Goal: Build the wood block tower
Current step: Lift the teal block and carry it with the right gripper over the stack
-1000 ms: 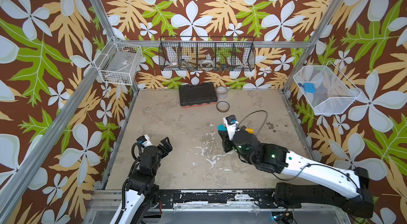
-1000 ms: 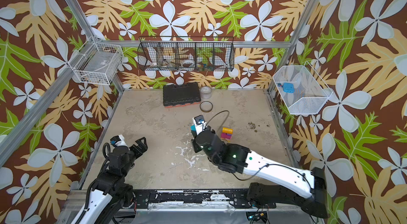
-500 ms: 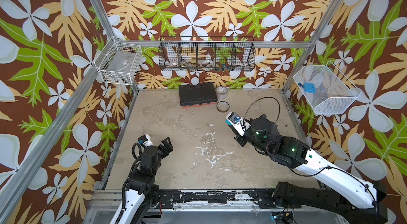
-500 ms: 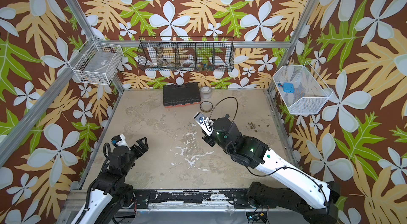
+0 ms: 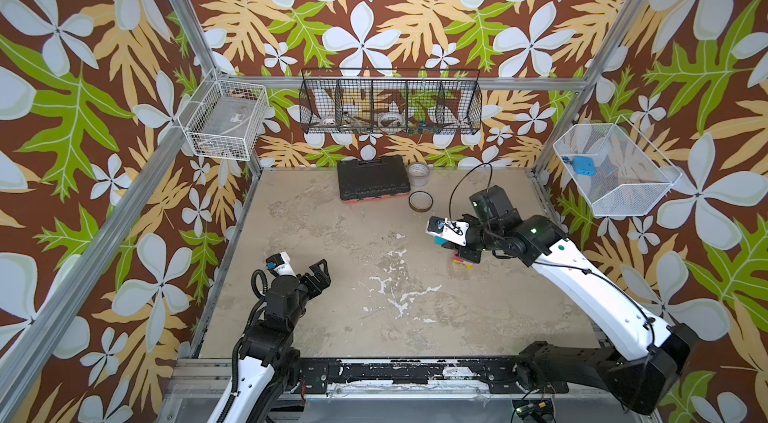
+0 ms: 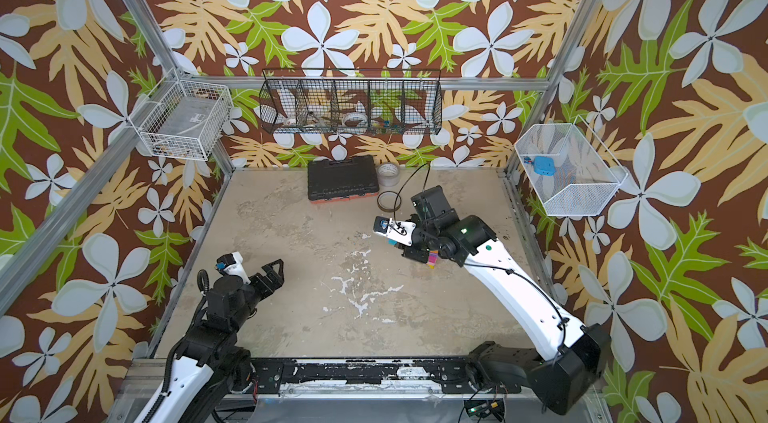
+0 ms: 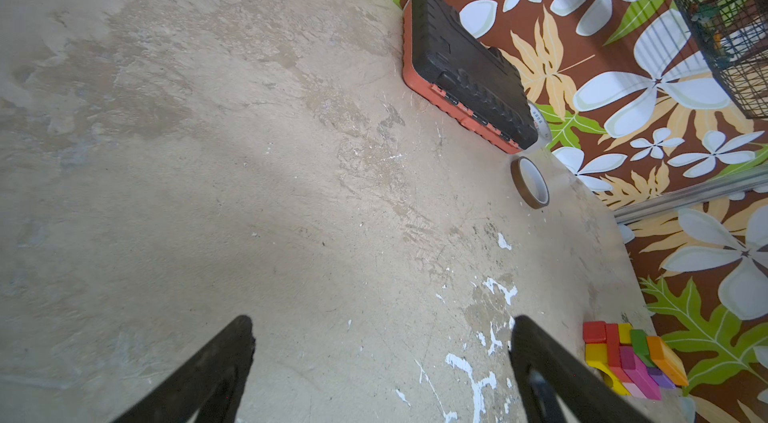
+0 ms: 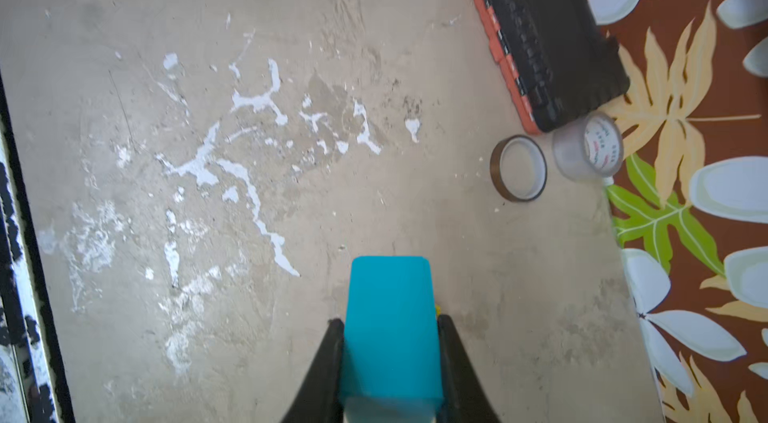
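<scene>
The table (image 5: pixel 332 317), a worn beige slab, fills the floor of the cell. On the back wall hangs a long black wire basket (image 5: pixel 374 81), split into several compartments. The middle ones hold a few pale rings (image 5: pixel 389 119) and some small items too tangled to tell apart.

On the right wall a white mesh basket (image 5: pixel 615 200) holds one blue object (image 5: pixel 583 166) near its back corner. On the left wall a white wire basket (image 5: pixel 216 146) holds something flat and clear that cannot be made out.

A black tool case (image 5: pixel 371 177) with an orange edge lies shut against the back wall. Just beside it stands a clear tape roll (image 5: pixel 418 173). A brown tape ring (image 5: pixel 420 201) lies flat in front of that.

The left gripper (image 7: pixel 382 325) hangs over bare table at the near left, its jaws spread wide and holding nothing.

The right gripper (image 8: pixel 390 327) is clamped on a teal block (image 8: pixel 390 296), which juts out past the fingertips above the table.

The other wood blocks (image 7: pixel 631 358) sit in a tight cluster just right of the table's middle: red, yellow, green, orange, magenta, pink and purple, all touching. In both top views the right wrist covers most of them, leaving only a sliver (image 5: pixel 462 262) in sight.
</scene>
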{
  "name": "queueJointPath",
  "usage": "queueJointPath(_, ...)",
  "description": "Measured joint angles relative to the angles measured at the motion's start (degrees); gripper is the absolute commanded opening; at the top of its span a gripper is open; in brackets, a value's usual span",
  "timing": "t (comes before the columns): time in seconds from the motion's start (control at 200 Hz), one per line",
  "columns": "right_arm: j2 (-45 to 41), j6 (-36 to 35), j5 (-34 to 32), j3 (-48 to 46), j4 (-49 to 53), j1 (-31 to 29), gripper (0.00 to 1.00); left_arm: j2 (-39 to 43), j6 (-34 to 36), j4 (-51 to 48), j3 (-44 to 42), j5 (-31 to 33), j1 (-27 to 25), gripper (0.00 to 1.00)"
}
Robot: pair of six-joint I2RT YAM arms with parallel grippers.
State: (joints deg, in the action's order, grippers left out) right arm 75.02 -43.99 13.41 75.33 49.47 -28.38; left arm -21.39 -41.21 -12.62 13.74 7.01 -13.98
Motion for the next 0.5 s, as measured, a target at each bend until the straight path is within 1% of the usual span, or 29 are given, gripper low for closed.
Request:
queueJointPath(0.21, 2.7, -5.2, 1.7, -2.2, 2.9, 7.0, 0.00, 1.3, 0.0, 0.0, -0.3, -0.8, 0.0, 0.97)
queueJointPath(0.321, 4.2, -7.5, 3.1, -2.7, 2.8, 8.6, 0.00, 1.0, 0.0, 0.0, -0.3, -0.9, 0.0, 0.97)
queueJointPath(0.501, 7.8, -9.5, 3.3, -2.1, 2.4, 10.9, 0.00, 0.5, 0.0, 0.0, -0.3, -0.9, 0.0, 0.97)
